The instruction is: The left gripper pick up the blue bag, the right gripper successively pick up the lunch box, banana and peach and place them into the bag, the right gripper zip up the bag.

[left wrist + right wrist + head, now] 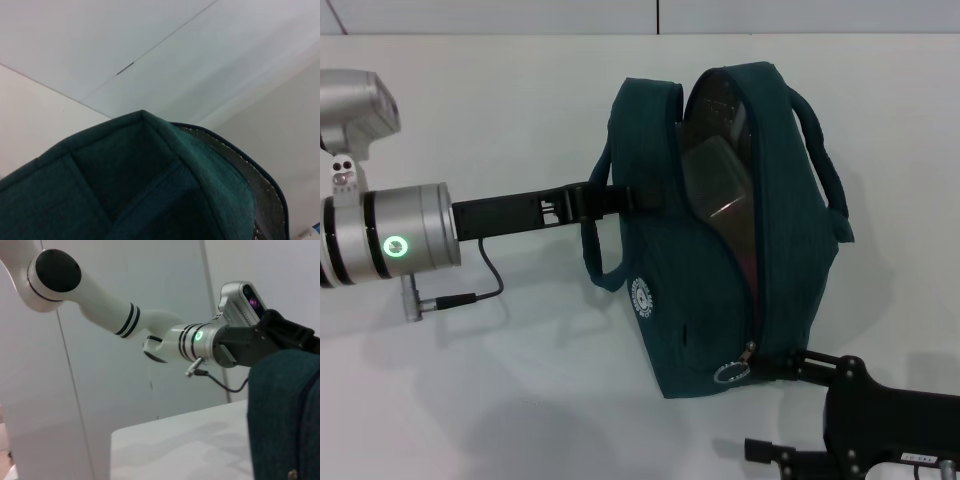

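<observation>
Over the white surface (520,400), in the head view, the blue bag (690,290) sits upright-ish with its top opening facing the camera; the zipper runs open along most of its length, showing silver foil lining and the clear lunch box (720,190) tilted inside the opening; the banana and peach cannot be made out. One loop handle hangs down the bag's left side, the other arches along its right side; a small round white logo shows low on the near panel.

From the left, the left gripper (620,198) reaches in on its black bar from the silver arm with the green light; its fingers are closed on the bag's left side at the handle strap, holding the bag; the left wrist view shows teal fabric close up with a strip of zipper edge, and the white wall and table beyond.

At the bag's lower end, the right gripper (780,365) comes in from the bottom right; its fingers are open by the zipper pull, just beside the metal ring (728,373) that dangles from the slider; the right wrist view shows the bag's side (285,415) and the left arm beyond it.
</observation>
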You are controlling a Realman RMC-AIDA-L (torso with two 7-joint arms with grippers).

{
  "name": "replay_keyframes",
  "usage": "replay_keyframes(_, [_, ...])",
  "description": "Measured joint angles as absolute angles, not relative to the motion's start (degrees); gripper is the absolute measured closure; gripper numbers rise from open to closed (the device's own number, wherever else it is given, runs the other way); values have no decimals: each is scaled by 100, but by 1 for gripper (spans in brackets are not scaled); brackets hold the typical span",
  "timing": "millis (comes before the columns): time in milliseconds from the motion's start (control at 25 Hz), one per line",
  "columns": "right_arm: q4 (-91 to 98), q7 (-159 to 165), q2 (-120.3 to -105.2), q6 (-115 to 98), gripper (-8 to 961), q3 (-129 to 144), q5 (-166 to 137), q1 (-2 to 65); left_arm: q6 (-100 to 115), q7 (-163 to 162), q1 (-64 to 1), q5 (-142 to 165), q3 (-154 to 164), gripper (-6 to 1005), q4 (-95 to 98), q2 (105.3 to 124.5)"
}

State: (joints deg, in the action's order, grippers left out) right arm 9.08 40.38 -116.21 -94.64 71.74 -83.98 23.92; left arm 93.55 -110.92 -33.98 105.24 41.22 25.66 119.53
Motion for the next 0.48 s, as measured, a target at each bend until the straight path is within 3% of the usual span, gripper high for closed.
replay_keyframes(480, [899, 3907, -11619, -9271, 168, 7151, -7948, 2162, 9361, -11092, -3372, 10520, 4122, 960, 2566, 11949])
